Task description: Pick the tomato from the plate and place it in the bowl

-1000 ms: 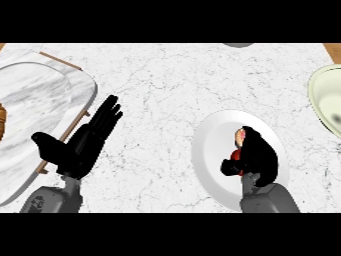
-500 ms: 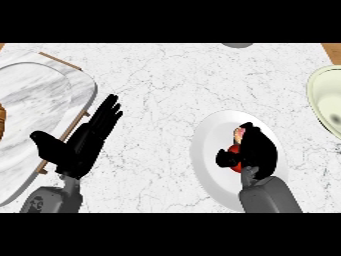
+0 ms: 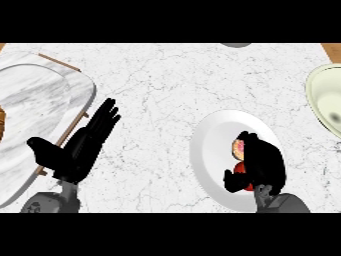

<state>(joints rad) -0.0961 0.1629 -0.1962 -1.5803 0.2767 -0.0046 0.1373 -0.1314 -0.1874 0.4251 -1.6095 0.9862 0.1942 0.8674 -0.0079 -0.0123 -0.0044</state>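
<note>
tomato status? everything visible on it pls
The tomato is mostly hidden under the right hand, whose fingers curl round it. A pale pinkish-orange patch with a red rim shows at the hand's upper left, and a red sliver lower down. It sits over the white plate; whether it has been lifted can't be told.

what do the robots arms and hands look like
Two grey forearms enter from the lower edge, each ending in a black hand with fingers and a thumb: left hand, right hand. No cables show, but a small dark marking shows on the left forearm.
</note>
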